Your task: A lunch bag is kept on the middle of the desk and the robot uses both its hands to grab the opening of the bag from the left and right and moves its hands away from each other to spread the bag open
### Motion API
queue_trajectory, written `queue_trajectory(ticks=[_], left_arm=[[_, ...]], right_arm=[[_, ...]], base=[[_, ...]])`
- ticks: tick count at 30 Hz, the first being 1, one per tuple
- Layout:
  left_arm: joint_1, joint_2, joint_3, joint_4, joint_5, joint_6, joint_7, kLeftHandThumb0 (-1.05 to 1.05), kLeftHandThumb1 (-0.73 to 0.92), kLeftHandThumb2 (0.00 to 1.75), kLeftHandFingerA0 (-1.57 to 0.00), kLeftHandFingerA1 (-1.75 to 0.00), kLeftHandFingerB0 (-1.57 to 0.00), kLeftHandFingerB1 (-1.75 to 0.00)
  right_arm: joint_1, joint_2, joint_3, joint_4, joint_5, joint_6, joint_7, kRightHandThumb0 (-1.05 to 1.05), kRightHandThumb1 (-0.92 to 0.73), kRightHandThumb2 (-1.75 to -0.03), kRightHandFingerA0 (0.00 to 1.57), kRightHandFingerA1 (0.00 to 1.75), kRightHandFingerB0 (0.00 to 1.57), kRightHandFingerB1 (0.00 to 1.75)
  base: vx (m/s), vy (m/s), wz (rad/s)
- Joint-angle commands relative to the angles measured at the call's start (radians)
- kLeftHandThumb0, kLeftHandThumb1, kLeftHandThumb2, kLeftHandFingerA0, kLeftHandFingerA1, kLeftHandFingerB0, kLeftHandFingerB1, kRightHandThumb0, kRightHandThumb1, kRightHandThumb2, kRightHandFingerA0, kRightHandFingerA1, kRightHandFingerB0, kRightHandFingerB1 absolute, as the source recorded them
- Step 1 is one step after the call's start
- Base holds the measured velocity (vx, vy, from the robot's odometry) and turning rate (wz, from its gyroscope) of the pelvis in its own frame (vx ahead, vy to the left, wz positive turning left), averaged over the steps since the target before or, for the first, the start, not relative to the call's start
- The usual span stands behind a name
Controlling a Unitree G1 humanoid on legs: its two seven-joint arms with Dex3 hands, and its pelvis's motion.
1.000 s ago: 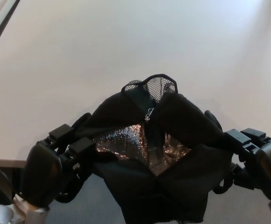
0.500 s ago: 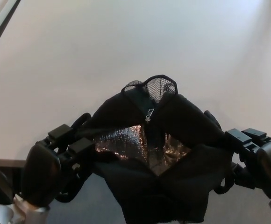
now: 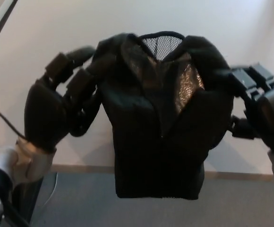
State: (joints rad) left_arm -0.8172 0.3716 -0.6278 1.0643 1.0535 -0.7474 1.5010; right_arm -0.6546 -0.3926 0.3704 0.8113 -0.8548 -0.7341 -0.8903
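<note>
The black lunch bag [image 3: 158, 137] hangs between the robot's 2 hands, filling the middle of the head view, with its lower body drooping down past the near edge of the white desk [image 3: 56, 28] so that its bottom edge shows against the grey floor [image 3: 89, 203]. The left hand [image 3: 56, 101] comes in from the picture's left and is clamped on the bag's left upper edge: its thick fingers [image 3: 73, 59] reach up and to the right and close over the fabric at the left shoulder of the opening. The right hand [image 3: 262, 106] comes in from the picture's right and is clamped on the opposite side, its fingers meeting the bag's right upper corner, where the fabric bunches against them. The bag thus sits directly between the 2 hands, touching both, with the hands well apart from each other on either side. At the top of the bag a black mesh pocket [image 3: 161, 45] stands up in the centre, and below it the opening shows as a narrow slit with the shiny foil lining [image 3: 189, 80] visible mostly on the right side of the gap. The picture is somewhat blurred, but the bag's base hangs clear of the desk. A thin dark cable [image 3: 4, 120] curves near the left wrist at the picture's lower left.
</note>
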Motion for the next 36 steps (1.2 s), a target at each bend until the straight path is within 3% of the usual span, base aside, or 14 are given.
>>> queue_trajectory(ticks=[1, 2, 3, 9, 10, 11, 14, 15, 17, 18, 21, 23, 24, 36], left_arm=[[-0.203, 0.022, 0.013, 0.054, 0.008, 0.146, -0.093, 0.14, 0.58, 0.76, -0.13, -0.36, 0.00, -0.12], [-0.213, 0.022, 0.015, 0.057, 0.004, 0.145, -0.102, 0.14, 0.58, 0.76, -0.13, -0.36, 0.00, -0.12], [-0.250, 0.022, 0.025, 0.067, -0.010, 0.153, -0.132, 0.09, 0.47, 0.85, -0.14, -0.37, 0.00, -0.19], [-0.302, 0.022, 0.038, 0.125, -0.037, 0.159, -0.173, 0.12, 0.42, 0.87, -0.15, -0.37, 0.00, -0.15], [-0.301, 0.022, 0.039, 0.129, -0.039, 0.164, -0.175, 0.11, 0.45, 0.86, -0.15, -0.37, 0.00, -0.16], [-0.301, 0.024, 0.039, 0.135, -0.039, 0.168, -0.176, 0.08, 0.51, 0.77, -0.20, -0.30, 0.00, -0.21], [-0.290, 0.036, 0.032, 0.156, -0.033, 0.177, -0.171, 0.06, 0.49, 0.83, -0.16, -0.36, -0.03, -0.19], [-0.285, 0.044, 0.030, 0.164, -0.033, 0.177, -0.174, 0.05, 0.49, 0.84, -0.16, -0.35, -0.04, -0.20], [-0.278, 0.049, 0.028, 0.172, -0.035, 0.184, -0.185, 0.04, 0.50, 0.85, -0.14, -0.35, -0.03, -0.19], [-0.268, 0.055, 0.026, 0.177, -0.035, 0.190, -0.188, 0.01, 0.53, 0.80, -0.13, -0.36, -0.01, -0.17], [-0.247, 0.072, 0.024, 0.178, -0.037, 0.194, -0.198, 0.00, 0.54, 0.77, -0.10, -0.36, 0.00, -0.14], [-0.246, 0.080, 0.025, 0.179, -0.039, 0.203, -0.213, -0.01, 0.55, 0.73, -0.10, -0.35, 0.00, -0.08], [-0.246, 0.085, 0.027, 0.179, -0.042, 0.201, -0.214, -0.01, 0.53, 0.72, -0.12, -0.36, 0.00, -0.08], [-0.195, 0.152, 0.069, 0.133, -0.082, 0.166, -0.216, 0.02, 0.52, 0.74, -0.17, -0.35, -0.07, -0.18]], right_arm=[[-0.227, -0.024, -0.042, -0.140, 0.070, 0.238, 0.413, -0.44, -0.50, -0.57, 0.14, 0.30, 0.06, 0.21], [-0.247, -0.022, -0.041, -0.129, 0.068, 0.235, 0.413, -0.44, -0.50, -0.57, 0.14, 0.30, 0.06, 0.21], [-0.329, -0.010, -0.030, -0.069, 0.038, 0.250, 0.392, -0.29, -0.28, -0.85, 0.00, 0.48, 0.00, 0.48], [-0.483, 0.020, -0.001, 0.086, -0.010, 0.328, 0.341, -0.21, -0.39, -0.88, 0.00, 0.48, 0.00, 0.48], [-0.491, 0.021, -0.004, 0.100, -0.002, 0.330, 0.342, -0.32, -0.42, -0.56, 0.16, 0.34, 0.12, 0.30], [-0.501, 0.021, -0.005, 0.115, 0.005, 0.334, 0.343, -0.21, -0.37, -0.87, 0.00, 0.48, 0.00, 0.48], [-0.518, 0.011, -0.013, 0.145, 0.032, 0.333, 0.379, -0.21, -0.40, -0.88, 0.00, 0.47, 0.00, 0.49], [-0.527, 0.005, -0.008, 0.165, 0.028, 0.330, 0.371, -0.27, -0.44, -0.56, 0.20, 0.34, 0.09, 0.23], [-0.533, 0.000, -0.007, 0.177, 0.033, 0.332, 0.383, -0.27, -0.44, -0.56, 0.19, 0.33, 0.09, 0.23], [-0.531, -0.005, -0.006, 0.186, 0.033, 0.336, 0.383, -0.20, -0.37, -0.87, 0.01, 0.47, 0.00, 0.49], [-0.516, -0.024, -0.014, 0.199, 0.055, 0.312, 0.418, -0.18, -0.43, -0.90, 0.00, 0.48, 0.00, 0.49], [-0.506, -0.043, -0.005, 0.187, 0.038, 0.318, 0.406, -0.19, -0.41, -0.89, 0.00, 0.47, 0.00, 0.49], [-0.502, -0.051, -0.008, 0.185, 0.043, 0.313, 0.409, -0.25, -0.46, -0.55, 0.20, 0.31, 0.10, 0.25], [-0.369, -0.155, -0.036, 0.065, 0.091, 0.286, 0.457, -0.34, -0.44, -0.61, 0.21, 0.36, 0.13, 0.32]], base=[[0.00, 0.000, 0.00], [0.00, 0.000, 0.00], [0.00, 0.000, 0.00], [0.00, 0.000, 0.00], [0.00, 0.000, 0.00], [0.00, 0.000, 0.00], [0.00, 0.000, 0.00], [0.00, 0.000, 0.00], [0.00, 0.000, 0.00], [0.00, 0.000, 0.00], [0.00, 0.000, 0.00], [0.00, 0.000, 0.00], [0.00, 0.000, 0.00], [0.00, 0.000, 0.00]])
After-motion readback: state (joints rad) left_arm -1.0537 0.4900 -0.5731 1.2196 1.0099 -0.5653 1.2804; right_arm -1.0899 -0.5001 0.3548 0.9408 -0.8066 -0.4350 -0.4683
